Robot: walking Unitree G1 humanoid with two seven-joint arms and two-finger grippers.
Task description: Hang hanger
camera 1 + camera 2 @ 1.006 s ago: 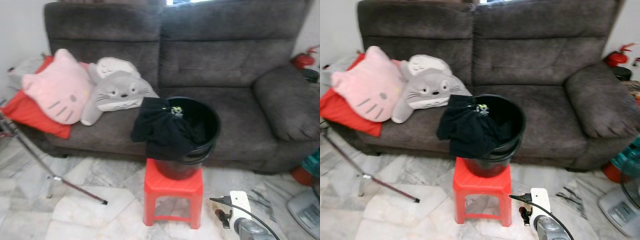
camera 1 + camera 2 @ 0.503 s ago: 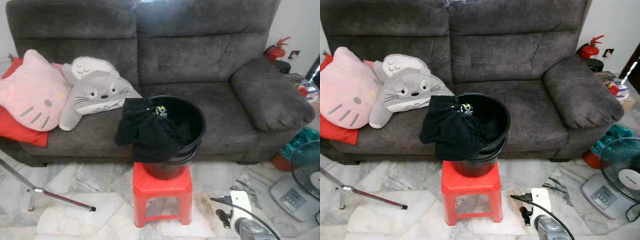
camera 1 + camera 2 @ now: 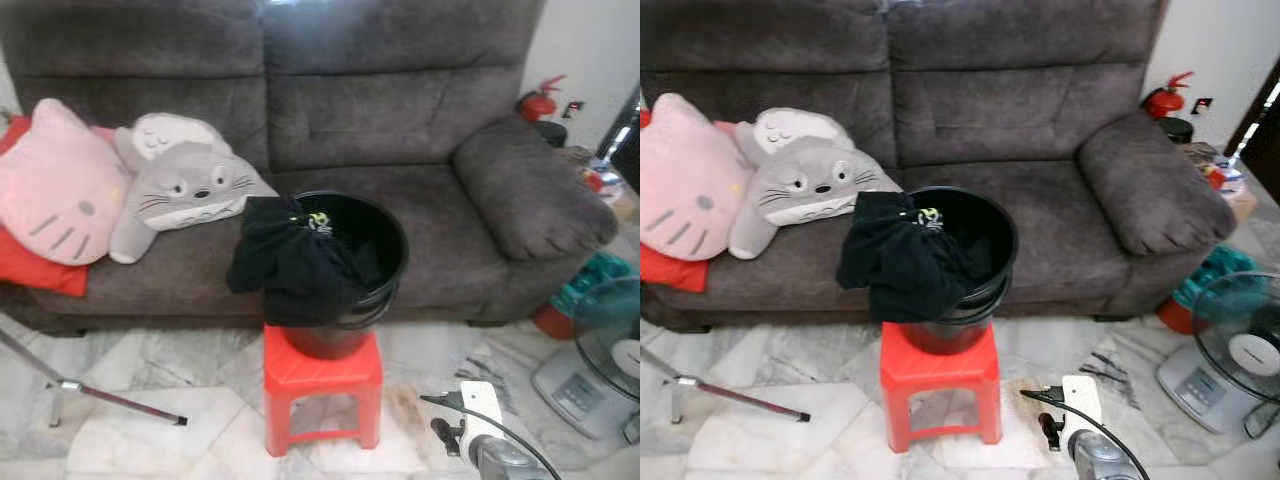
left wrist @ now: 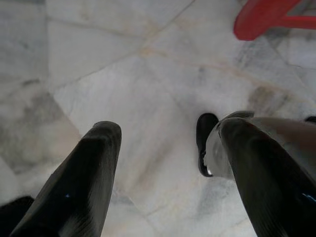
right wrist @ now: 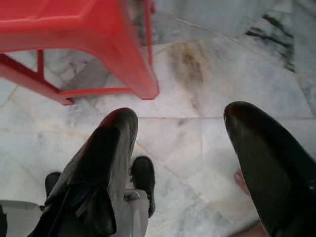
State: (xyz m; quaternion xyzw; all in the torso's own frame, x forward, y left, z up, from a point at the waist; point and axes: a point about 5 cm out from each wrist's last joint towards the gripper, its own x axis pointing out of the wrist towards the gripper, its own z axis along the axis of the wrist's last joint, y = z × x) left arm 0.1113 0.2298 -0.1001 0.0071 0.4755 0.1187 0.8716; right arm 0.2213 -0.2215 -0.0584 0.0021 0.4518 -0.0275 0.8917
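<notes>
The robot is standing before a round black plastic bucket [image 3: 352, 262] sitting on a red plastic stool [image 3: 322, 385]. Both end effectors [image 4: 165, 163] [image 5: 180, 153] are hanging released and empty over the marble floor [image 4: 123, 89] beside the stool. A black garment [image 3: 290, 262] is draping over the bucket rim; no hanger can be made out. Judging by this, the approach is under way; reaching toward the bucket likely comes next.

Head eyes: my stereo pair looks forward and down at the dark grey fabric sofa [image 3: 400, 130], twelve o'clock, moderately near.
Left wrist: faces down, close over the white marble floor [image 4: 123, 89].
Right wrist: likewise.
Shared: red plastic stool [image 3: 937, 380].
</notes>
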